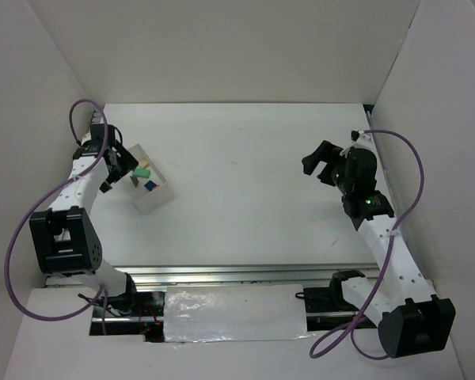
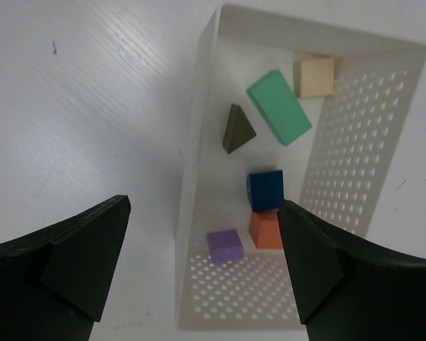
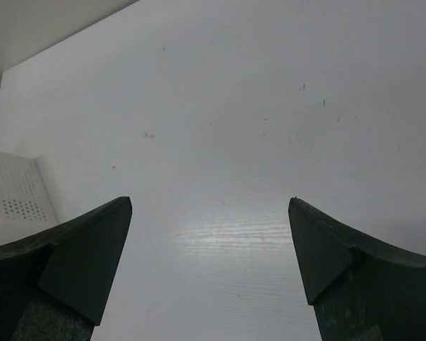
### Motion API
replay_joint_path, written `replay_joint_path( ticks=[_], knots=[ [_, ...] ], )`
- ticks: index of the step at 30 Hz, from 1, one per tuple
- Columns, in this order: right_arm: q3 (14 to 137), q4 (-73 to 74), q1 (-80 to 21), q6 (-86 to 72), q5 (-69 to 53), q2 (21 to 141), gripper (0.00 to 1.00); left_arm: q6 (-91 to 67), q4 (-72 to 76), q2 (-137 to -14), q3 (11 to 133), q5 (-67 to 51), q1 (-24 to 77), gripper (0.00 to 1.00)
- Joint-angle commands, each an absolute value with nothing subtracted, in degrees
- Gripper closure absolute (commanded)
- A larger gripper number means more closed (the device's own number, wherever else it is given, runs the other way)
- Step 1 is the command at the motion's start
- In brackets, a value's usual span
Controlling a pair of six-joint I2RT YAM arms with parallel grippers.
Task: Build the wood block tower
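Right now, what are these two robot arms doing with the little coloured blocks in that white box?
Nothing is stacked yet. The left hand hangs open over the white box, where the blocks lie loose: a green block, a beige block, an olive wedge, a dark blue cube, an orange cube and a purple cube. The right hand is open too, over the table, holding nothing.
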State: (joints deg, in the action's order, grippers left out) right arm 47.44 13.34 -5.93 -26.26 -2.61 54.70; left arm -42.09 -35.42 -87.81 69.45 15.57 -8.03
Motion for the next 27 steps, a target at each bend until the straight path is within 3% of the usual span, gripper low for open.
replay_joint_path(
  ticks=[1, 6, 10, 13, 16, 18, 19, 27],
  knots=[
    [49.4, 13.4, -7.3, -24.9, 2.3, 54.2, 0.01, -41.9, -32.3, -91.1, 73.6, 18.2, -9.6, 0.01],
    [49.2, 13.6, -7.7, -24.5, 5.1, 54.8, 0.01, -41.1, -31.1, -94.5, 72.3, 16.6, -9.8, 0.02],
    [49.2, 13.3, -8.0, -24.6, 5.6, 54.8, 0.02, -40.8, -29.3, -95.3, 69.7, 15.6, -9.8, 0.09],
    [49.0, 13.4, -7.9, -24.5, 6.0, 54.7, 0.02, -40.1, -29.1, -95.8, 69.2, 15.7, -9.7, 0.20],
    [48.8, 13.3, -8.2, -24.5, 7.1, 54.2, 0.02, -38.9, -28.4, -94.9, 68.4, 16.4, -9.2, 0.37],
    [48.9, 13.6, -8.2, -24.5, 7.8, 53.7, 0.02, -38.4, -27.4, -93.3, 68.1, 17.0, -8.9, 0.41],
    [49.0, 13.7, -8.3, -24.3, 7.8, 53.4, 0.03, -37.7, -27.2, -92.1, 68.1, 16.9, -8.9, 0.51],
    [48.1, 14.0, -9.8, -23.6, 10.1, 52.0, 0.04, -30.7, -21.4, -85.7, 67.8, 15.8, -6.1, 0.75]
  ],
)
